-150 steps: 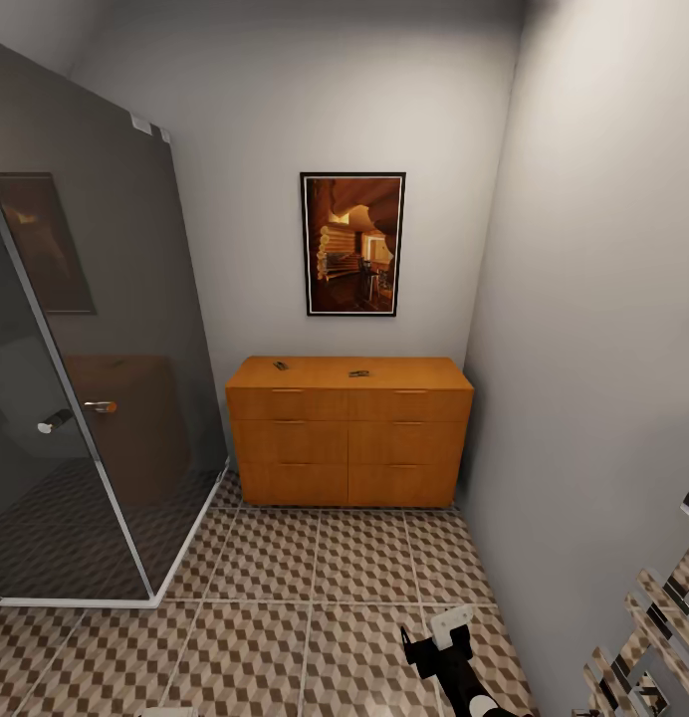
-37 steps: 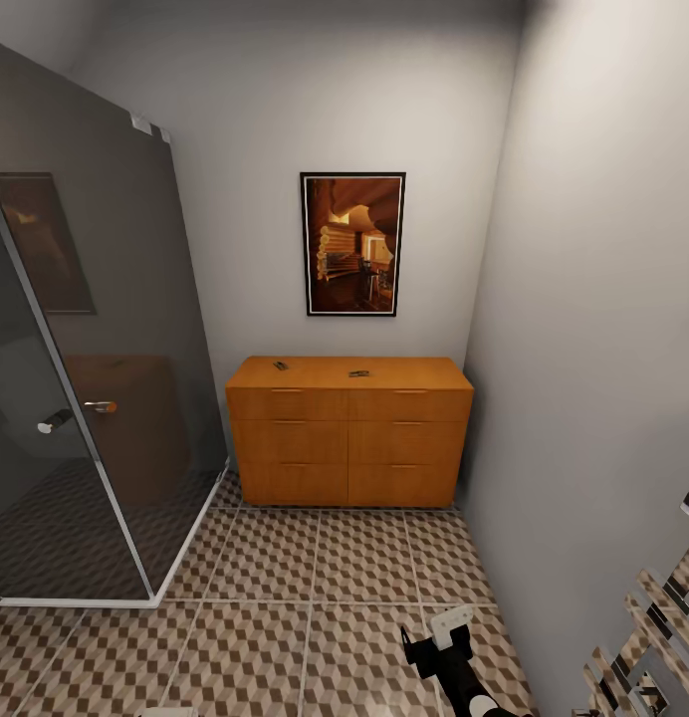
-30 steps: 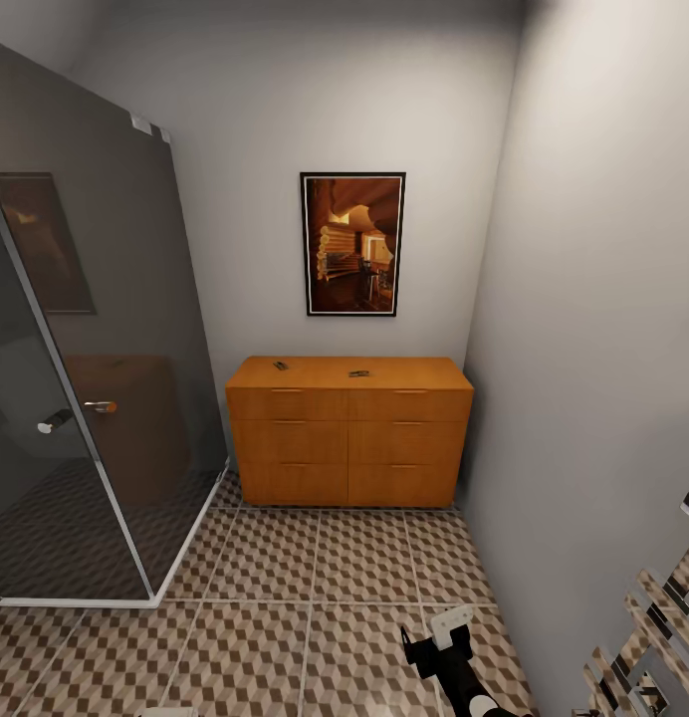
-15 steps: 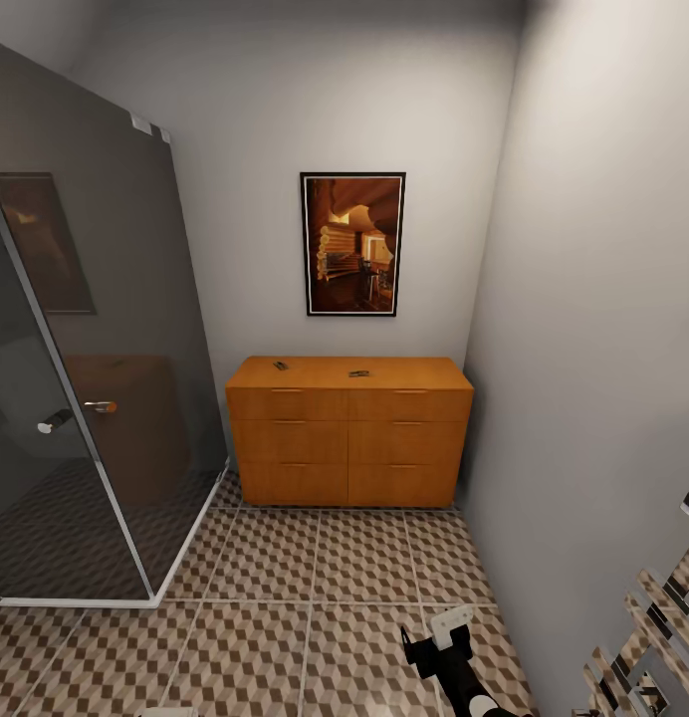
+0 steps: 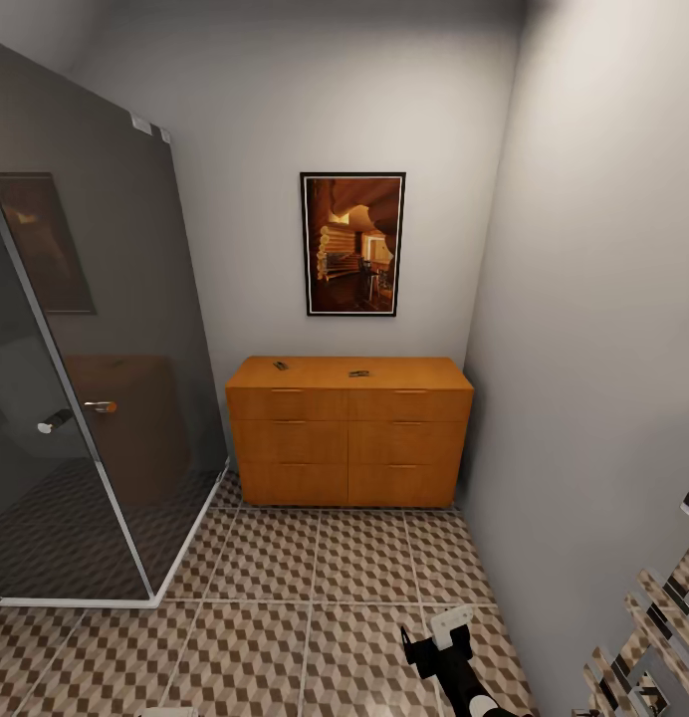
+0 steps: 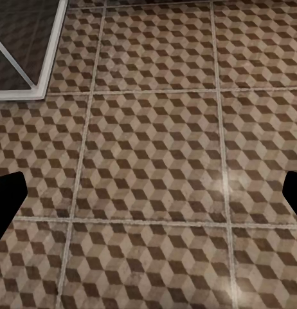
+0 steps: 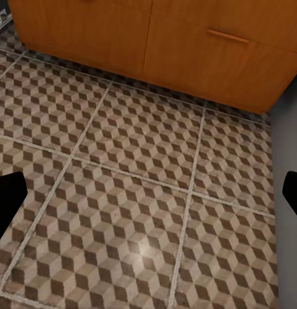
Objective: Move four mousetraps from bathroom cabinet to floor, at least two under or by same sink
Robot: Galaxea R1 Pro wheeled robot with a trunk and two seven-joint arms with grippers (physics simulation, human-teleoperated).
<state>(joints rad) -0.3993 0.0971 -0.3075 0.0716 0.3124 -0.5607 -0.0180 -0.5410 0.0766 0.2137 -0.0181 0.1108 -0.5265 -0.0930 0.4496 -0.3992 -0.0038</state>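
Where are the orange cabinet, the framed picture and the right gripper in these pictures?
cabinet [image 5: 349,438]: head view, on its drawer fronts.
framed picture [image 5: 352,244]: head view, middle of the print on the back wall.
right gripper [image 5: 439,637]: head view, between its fingertips, above the tiled floor.

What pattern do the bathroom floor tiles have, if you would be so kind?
The bathroom floor has a brown, beige and white 3D-cube pattern with pale grout, clearest in the left wrist view.

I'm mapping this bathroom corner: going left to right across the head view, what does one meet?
Glass shower enclosure → orange-brown cabinet with the framed picture above it → grey side wall → chrome rack.
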